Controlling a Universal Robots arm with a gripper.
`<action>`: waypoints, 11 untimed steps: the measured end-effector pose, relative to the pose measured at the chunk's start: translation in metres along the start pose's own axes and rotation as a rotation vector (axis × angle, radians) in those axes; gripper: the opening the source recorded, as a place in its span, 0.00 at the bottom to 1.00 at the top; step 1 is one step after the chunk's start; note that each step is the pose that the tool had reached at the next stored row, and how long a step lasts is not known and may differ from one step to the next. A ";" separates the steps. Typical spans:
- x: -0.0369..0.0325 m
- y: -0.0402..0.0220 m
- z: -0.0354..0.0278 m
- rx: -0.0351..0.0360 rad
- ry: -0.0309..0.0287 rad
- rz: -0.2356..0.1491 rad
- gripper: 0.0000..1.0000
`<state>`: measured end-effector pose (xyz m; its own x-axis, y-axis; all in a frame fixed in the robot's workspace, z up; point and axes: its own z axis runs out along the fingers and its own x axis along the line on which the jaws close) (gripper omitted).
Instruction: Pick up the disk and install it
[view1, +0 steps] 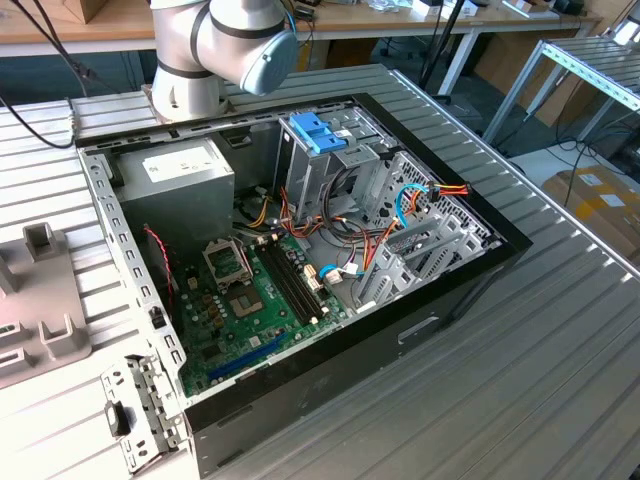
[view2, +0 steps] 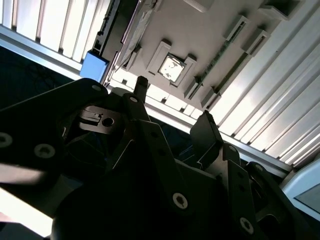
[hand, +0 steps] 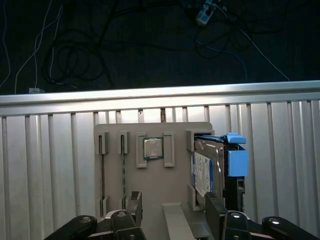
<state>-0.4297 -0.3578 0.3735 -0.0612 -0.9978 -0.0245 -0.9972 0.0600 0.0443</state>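
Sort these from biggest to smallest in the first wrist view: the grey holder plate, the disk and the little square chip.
1. grey holder plate: biggest by far.
2. disk, standing in the plate's slot.
3. square chip: smallest.
All three sit together, so nearness does not skew this.

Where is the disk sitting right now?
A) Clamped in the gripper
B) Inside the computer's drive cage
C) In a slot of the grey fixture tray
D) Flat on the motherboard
C: in the first wrist view the disk stands in a slot of the grey fixture tray beside the processor chip, and the gripper is open with nothing between its fingers.
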 end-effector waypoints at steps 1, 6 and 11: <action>-0.0004 0.0000 0.0002 0.0000 0.0000 0.000 0.62; -0.0018 0.0001 0.0011 0.0000 0.0000 0.000 0.62; -0.0032 0.0001 0.0019 0.0000 0.0000 0.000 0.62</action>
<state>-0.4297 -0.3545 0.3717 -0.0612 -0.9978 -0.0245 -0.9972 0.0600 0.0443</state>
